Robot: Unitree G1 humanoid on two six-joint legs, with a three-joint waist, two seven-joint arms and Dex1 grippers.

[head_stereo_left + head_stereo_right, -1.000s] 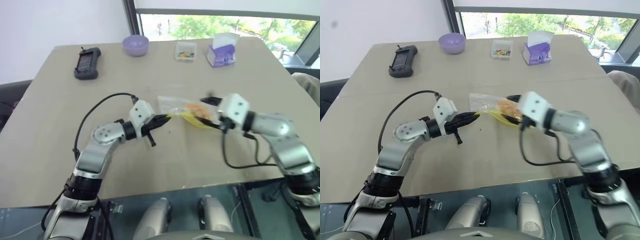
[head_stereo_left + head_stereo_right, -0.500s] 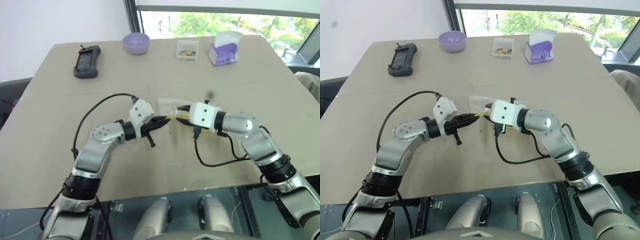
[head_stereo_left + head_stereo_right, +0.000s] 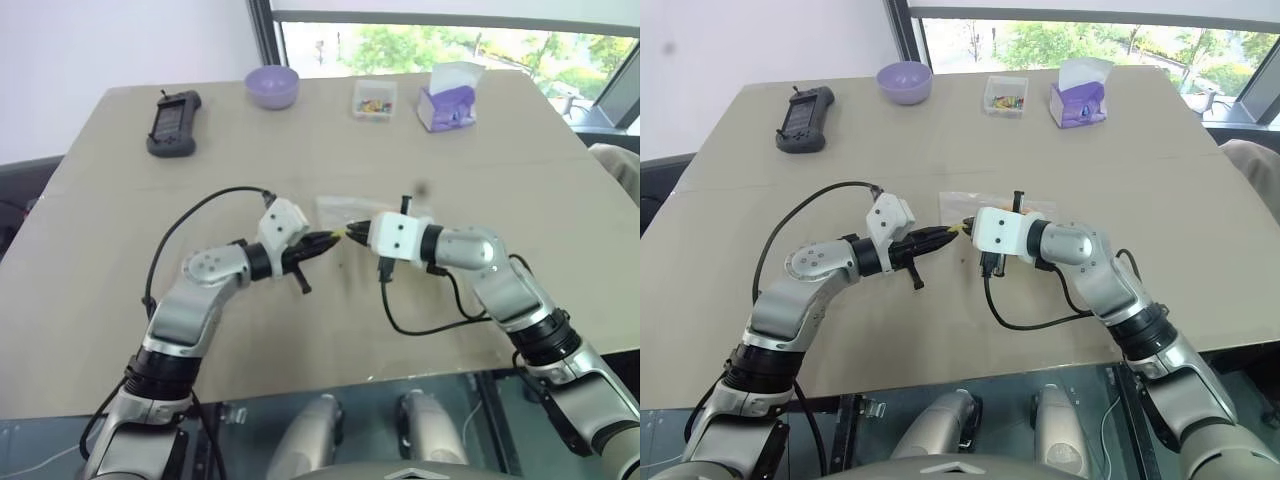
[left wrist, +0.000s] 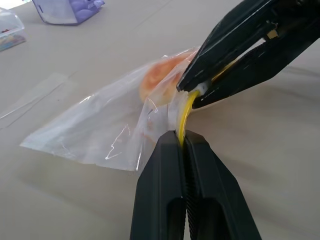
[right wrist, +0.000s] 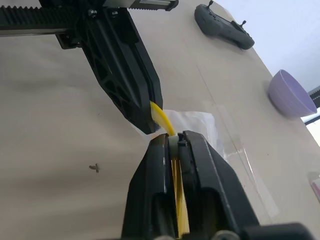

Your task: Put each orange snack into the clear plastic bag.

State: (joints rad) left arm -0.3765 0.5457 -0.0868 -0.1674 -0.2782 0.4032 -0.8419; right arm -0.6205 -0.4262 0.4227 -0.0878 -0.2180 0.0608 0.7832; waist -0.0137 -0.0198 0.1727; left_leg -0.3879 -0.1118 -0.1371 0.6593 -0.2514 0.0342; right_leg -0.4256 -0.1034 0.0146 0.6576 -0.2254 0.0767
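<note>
Orange snack (image 4: 159, 82) sits inside the clear plastic bag (image 4: 107, 132), which lies in the middle of the worktop (image 3: 100, 280). Left gripper (image 4: 182, 141) and right gripper (image 5: 172, 141) both have their jaws pinched tight on the bag's yellow strip (image 4: 184, 116), tips nearly touching. Far back stand a purple bowl (image 3: 271, 86) and a tissue box (image 3: 446, 100).

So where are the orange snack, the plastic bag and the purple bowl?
Snack (image 4: 159, 80), left wrist view: its orange dome, seen through the bag.
Bag (image 4: 85, 132), left wrist view: its clear flat side.
Bowl (image 3: 904, 82), right eye view: its outer wall.
</note>
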